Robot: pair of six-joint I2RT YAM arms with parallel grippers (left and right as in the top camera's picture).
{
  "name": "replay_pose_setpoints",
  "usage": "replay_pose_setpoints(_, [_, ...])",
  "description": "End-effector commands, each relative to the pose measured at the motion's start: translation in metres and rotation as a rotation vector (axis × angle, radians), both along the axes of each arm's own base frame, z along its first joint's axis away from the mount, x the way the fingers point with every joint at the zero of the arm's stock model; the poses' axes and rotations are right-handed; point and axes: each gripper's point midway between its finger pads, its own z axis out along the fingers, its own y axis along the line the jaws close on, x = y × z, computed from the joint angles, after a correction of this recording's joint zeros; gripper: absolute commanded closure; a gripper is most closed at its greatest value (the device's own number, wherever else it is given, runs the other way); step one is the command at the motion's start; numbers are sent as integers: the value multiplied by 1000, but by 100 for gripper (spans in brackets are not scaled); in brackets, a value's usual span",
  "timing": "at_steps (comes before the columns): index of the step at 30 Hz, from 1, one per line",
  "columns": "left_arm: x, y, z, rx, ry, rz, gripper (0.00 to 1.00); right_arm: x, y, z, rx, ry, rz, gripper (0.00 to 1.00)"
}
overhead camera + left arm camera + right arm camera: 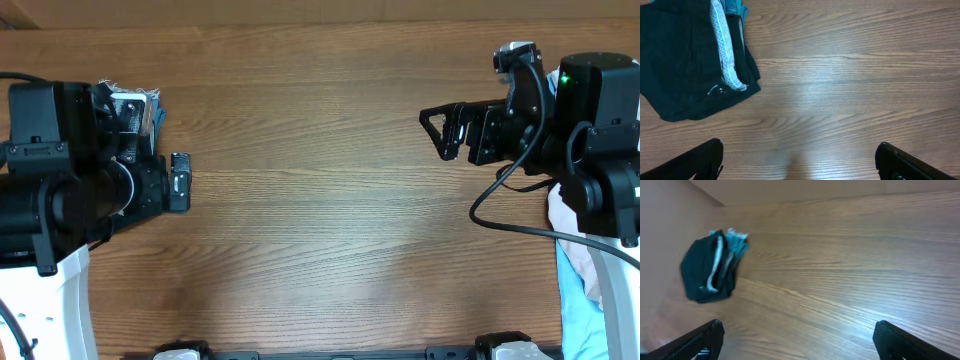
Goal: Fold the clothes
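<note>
Left tool [799, 161] wide, holding nothing; right tool [797, 339] likewise wide and bare. Both hang above bare counter [320, 220]. Black shorts [685, 60] lie in compact bundle at 10 o'clock of left wrist view, pale waistband [726, 55] showing along fold, light-blue cloth [734, 7] peeking out just beyond. Overhead: bundle at counter's 9 o'clock, mostly hidden under left arm. Judgement: folding looks finished — bundle parked at edge. Next move likely calls for reach toward pale garments [572, 285] at 4 o'clock edge.
</note>
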Motion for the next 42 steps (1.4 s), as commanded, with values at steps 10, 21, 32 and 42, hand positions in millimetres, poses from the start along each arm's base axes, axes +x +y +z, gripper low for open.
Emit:
replay_pose_setpoints(10, [3,0,-2,2,8,10,0,-36,-3,51,-62,-258,83,0])
replay_pose_setpoints(21, [3,0,-2,2,8,10,0,-79,-60,41,-210,-488,-207,0])
replay_pose_setpoints(32, [3,0,-2,2,8,10,0,-84,-42,-128,-150,-494,-110,0])
replay_pose_setpoints(42, [3,0,-2,2,8,10,0,-88,-42,-191,-137,-559,-119,0])
